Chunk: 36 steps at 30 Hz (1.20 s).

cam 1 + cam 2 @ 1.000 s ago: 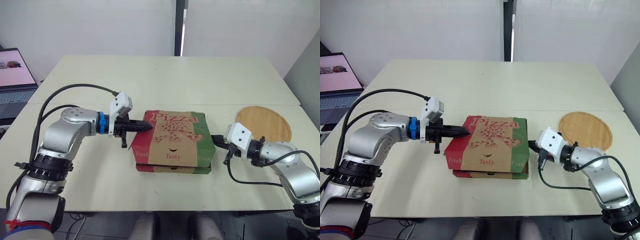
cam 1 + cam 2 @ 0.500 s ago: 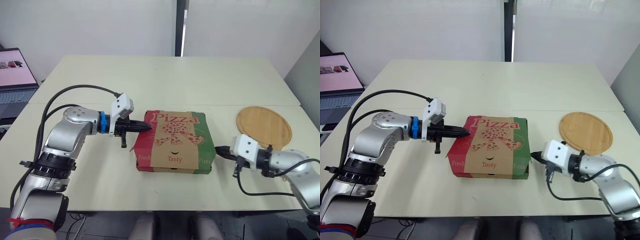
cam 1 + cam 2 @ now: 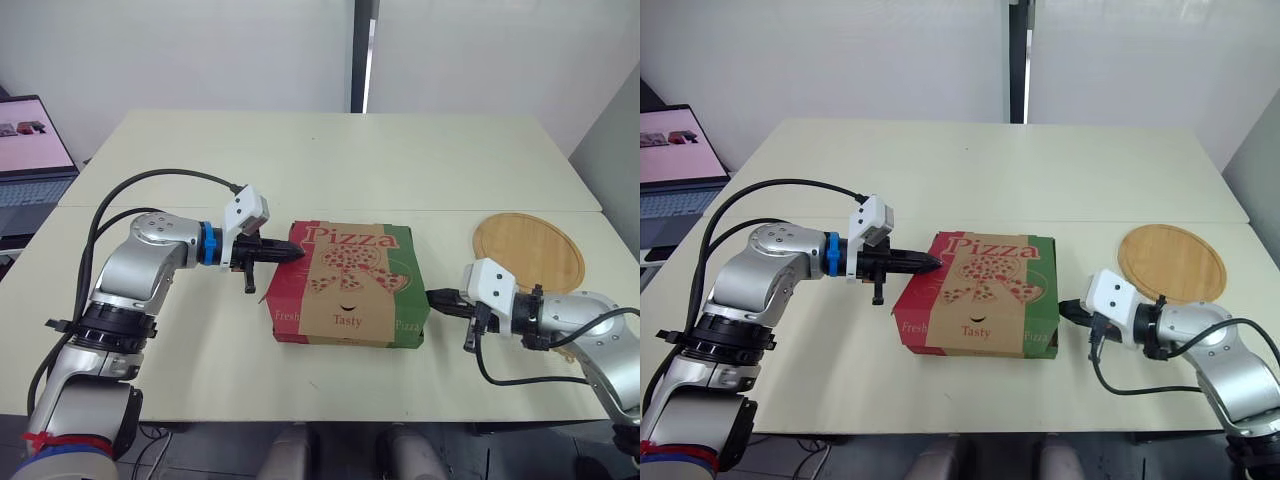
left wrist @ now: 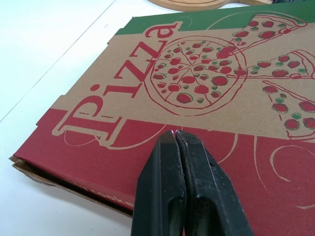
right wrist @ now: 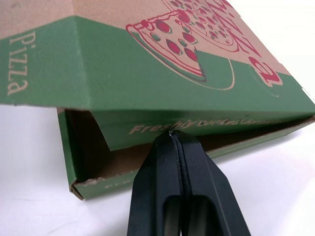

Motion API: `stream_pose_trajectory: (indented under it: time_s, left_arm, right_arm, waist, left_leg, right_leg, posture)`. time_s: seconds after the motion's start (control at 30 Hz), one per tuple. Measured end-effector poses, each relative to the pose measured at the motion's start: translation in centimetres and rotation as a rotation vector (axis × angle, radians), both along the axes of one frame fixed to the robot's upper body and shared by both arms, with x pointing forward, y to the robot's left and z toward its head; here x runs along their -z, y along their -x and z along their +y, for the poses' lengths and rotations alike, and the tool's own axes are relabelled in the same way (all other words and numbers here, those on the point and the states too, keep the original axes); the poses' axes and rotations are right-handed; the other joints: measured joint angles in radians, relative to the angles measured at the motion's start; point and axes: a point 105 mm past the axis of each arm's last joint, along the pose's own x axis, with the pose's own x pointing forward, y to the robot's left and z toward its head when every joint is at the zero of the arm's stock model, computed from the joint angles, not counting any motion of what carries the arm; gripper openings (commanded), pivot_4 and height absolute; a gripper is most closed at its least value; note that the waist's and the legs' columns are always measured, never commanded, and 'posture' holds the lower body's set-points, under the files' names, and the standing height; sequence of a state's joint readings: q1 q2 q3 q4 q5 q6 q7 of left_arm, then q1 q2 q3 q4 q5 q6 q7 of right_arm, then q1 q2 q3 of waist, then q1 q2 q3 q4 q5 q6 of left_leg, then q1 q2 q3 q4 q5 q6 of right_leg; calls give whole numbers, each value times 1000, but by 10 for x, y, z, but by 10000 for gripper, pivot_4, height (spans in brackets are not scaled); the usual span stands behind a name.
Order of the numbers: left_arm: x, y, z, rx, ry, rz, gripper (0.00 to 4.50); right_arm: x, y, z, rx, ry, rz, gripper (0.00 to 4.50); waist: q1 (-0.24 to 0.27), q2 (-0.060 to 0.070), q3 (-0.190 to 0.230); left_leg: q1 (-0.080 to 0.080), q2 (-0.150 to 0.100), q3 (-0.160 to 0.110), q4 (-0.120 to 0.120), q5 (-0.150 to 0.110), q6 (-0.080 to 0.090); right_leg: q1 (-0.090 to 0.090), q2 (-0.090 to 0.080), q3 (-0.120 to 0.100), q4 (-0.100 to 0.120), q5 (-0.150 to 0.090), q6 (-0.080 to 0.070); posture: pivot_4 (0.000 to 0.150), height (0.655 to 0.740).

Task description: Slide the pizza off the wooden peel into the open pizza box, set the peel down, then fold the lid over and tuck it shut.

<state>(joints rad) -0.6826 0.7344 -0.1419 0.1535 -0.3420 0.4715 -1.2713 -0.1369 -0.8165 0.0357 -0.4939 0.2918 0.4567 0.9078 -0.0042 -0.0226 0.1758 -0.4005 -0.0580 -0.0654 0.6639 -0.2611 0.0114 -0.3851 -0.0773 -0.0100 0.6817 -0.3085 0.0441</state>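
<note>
The pale table (image 3: 330, 160) carries the pizza box (image 3: 350, 285) at the centre of the head views. Its printed lid is folded down but not flush. The round wooden peel (image 3: 528, 245) lies bare at the right of the frame, well apart from the box, so the pizza is presumably inside.

The left gripper (image 3: 296, 253), fingers pressed together, points in from the left. Its tips are on or just above the lid's red band.

The right gripper (image 3: 432, 297), also pinched shut on nothing, sits just beside the box's green right side. Straight ahead of its tips hangs the green side flap (image 5: 197, 129), loose over an open gap. The flap's long edge runs across the gripper's pointing line. The tuck looks like the right arm's job: push that flap inward.
</note>
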Motion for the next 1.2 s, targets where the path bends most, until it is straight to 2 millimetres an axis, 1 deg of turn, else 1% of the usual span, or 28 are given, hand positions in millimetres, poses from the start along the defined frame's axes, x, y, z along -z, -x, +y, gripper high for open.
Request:
stream_pose_trajectory:
  time_s: [0.23,0.37,0.53,0.63,0.7,0.77,0.8,0.83,0.87,0.93,1.0,1.07,1.2]
  left_arm:
    - [3,0,-4,20,-16,-14,193]
    - [4,0,-5,24,-23,-20,193]
    - [4,0,-4,30,-26,-27,193]
    - [5,0,-4,30,-27,-26,193]
    - [5,0,-4,34,-27,-30,193]
    - [6,0,-4,36,-26,-28,193]
    - [6,0,-5,37,-26,-29,193]
    - [6,0,-4,36,-25,-27,193]
    - [7,-1,-4,34,-23,-24,193]
    - [7,-1,-6,36,-18,-22,193]
    - [7,-2,-6,37,-15,-21,193]
    - [7,-2,-6,36,-15,-21,193]
    - [8,-2,-6,34,-15,-21,193]
  right_arm:
    - [6,2,-2,-1,46,-9,0]
    - [5,2,-11,27,60,-11,0]
    - [-5,1,-34,103,63,-16,0]
    - [-18,-2,-41,140,17,-27,0]
    - [-29,-5,-42,150,-15,-36,0]
    - [-38,-5,-36,133,-45,-40,0]
    - [-42,-4,-30,111,-57,-47,0]
    - [-43,-3,-23,87,-64,-46,0]
    - [-43,-2,-10,47,-84,-45,0]
    - [-37,3,13,-32,-110,-15,0]
    - [-29,6,28,-79,-115,12,0]
    - [-27,5,31,-89,-101,9,0]
    - [-30,6,31,-99,-109,8,0]
  waist:
    - [0,0,0]
    - [0,0,0]
    - [0,0,0]
    - [-1,0,0]
    - [-1,0,0]
    - [-1,0,0]
    - [-1,0,0]
    - [-1,0,0]
    - [-2,-1,-1]
    - [-2,0,-1]
    - [-1,0,0]
    - [-1,0,0]
    - [0,0,-1]
  left_leg:
    - [0,0,0,0,0,0]
    - [0,0,0,0,0,0]
    - [0,0,0,0,0,0]
    - [0,0,0,0,0,0]
    - [0,0,0,0,0,0]
    - [1,0,0,0,0,0]
    - [0,0,0,0,0,0]
    - [1,0,0,0,0,0]
    - [1,1,0,0,0,0]
    - [0,0,0,0,0,0]
    - [0,-1,0,0,0,0]
    - [0,-1,0,1,0,0]
    - [0,0,0,1,0,0]
  right_leg:
    - [0,0,0,0,0,0]
    - [0,0,0,0,0,0]
    - [0,0,0,0,0,0]
    - [1,0,0,0,0,0]
    - [1,0,0,0,0,0]
    - [1,0,0,0,0,0]
    - [1,0,0,0,0,0]
    - [1,0,0,0,0,0]
    - [1,0,0,0,0,0]
    - [1,0,0,0,0,0]
    - [0,0,0,0,0,0]
    - [0,0,0,0,0,0]
    - [1,0,0,0,0,0]
  posture:
    - [1500,7281]
    - [1500,7281]
    - [1500,7281]
    - [1500,7281]
    - [1500,7281]
    - [1500,7281]
    - [1500,7281]
    - [1500,7281]
    - [1500,7281]
    - [1500,7281]
    - [1500,7281]
    - [1500,7281]
    - [1500,7281]
